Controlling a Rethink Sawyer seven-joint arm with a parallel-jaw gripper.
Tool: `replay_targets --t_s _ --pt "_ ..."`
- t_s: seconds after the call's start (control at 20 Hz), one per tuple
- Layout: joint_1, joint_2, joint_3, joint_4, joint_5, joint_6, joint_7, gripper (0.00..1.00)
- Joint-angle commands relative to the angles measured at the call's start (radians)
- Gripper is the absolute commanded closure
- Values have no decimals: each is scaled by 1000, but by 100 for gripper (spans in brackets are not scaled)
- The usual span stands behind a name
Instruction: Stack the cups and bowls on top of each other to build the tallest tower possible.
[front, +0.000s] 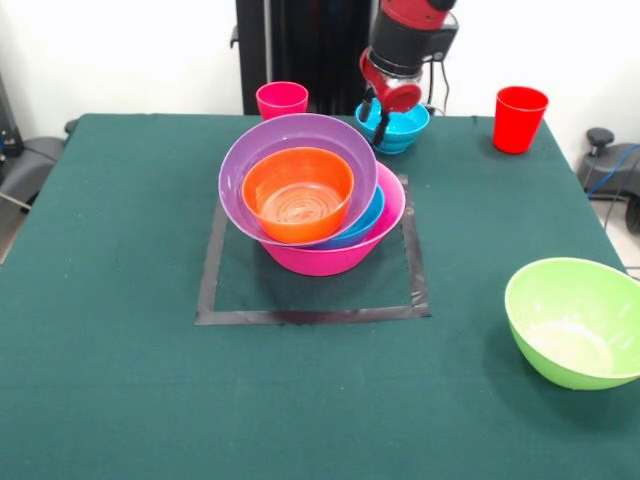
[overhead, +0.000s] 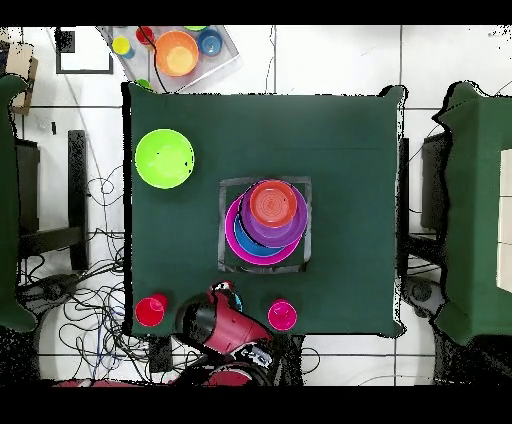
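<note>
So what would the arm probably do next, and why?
Probably lower onto the small blue bowl and grip its rim: the gripper hangs right at that bowl, which sits apart from the tower, where the orange bowl is on top.

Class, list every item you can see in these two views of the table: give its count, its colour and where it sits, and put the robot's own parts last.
Tower: one pile inside the taped square; pink bowl as base, then blue bowl, purple bowl, orange bowl on top.
Lime green bowl: one, alone near a table corner.
Small blue bowl: one, under the gripper.
Pink-red cup: one, upright at the robot's edge.
Red cup: one, upright at a corner.
Clear tray: one, off the table, holding small coloured pieces.
Table: one, dark green.
Gripper: one, red and black, at the small blue bowl's rim.
</note>
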Motion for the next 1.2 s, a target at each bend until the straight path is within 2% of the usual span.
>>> replay_targets --t_s 0.05,0.35,0.65,1.05,1.2 --pt "-8 -32 156 27 36 -41 253 0" --pt "12 -59 175 16 90 -1 277 0" --pt "5 -27 191 -13 110 -26 273 0" --pt "-43 80 217 -48 58 -157 265 0" --pt "-56 98 224 -50 50 -179 263 0"
